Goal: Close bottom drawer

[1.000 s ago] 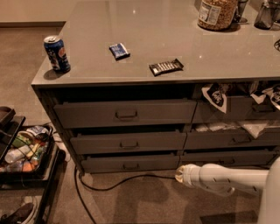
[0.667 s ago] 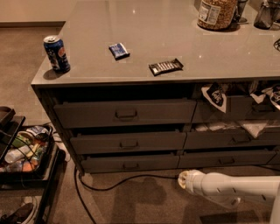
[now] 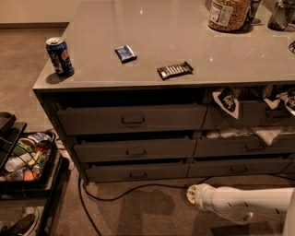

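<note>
The bottom drawer (image 3: 137, 171) is the lowest one in the left column of the grey cabinet. It has a slim flat front and a small centred handle (image 3: 138, 174). Its front stands about in line with the drawers above it, with a dark gap over its top edge, and its inside is hidden. My gripper (image 3: 191, 194) is at the tip of the white arm (image 3: 244, 205), low over the carpet. It is just in front of and below the drawer's right end, apart from the front.
A black cable (image 3: 124, 192) lies on the carpet before the cabinet. A cart (image 3: 27, 161) of clutter stands at the left. On the top are a soda can (image 3: 60, 56), a blue packet (image 3: 125, 53), a candy bar (image 3: 174, 70) and a jar (image 3: 228, 14). The right drawers (image 3: 249, 115) have cloth and paper poking out.
The arm's tip has drawn slightly down and to the right, away from the drawer fronts. The drawers look unchanged.
</note>
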You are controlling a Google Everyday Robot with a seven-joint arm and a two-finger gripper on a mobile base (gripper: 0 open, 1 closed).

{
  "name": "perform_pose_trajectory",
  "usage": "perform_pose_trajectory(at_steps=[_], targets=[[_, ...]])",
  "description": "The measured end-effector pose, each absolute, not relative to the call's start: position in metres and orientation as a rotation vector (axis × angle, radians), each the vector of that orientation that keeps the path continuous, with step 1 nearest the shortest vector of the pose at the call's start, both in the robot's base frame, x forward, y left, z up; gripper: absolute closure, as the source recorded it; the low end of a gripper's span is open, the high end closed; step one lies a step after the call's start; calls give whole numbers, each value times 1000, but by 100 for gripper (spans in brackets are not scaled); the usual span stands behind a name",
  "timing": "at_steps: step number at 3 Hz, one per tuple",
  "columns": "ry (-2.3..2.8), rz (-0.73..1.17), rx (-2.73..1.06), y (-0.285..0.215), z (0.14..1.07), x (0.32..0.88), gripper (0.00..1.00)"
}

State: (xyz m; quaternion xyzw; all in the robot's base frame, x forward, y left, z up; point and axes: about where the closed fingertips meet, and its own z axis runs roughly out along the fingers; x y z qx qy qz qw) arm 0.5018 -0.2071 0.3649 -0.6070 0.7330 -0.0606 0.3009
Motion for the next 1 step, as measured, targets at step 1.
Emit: perform_pose_trajectory(at_steps=[1], targets=[[1945, -161, -1610, -207, 365, 502, 35]])
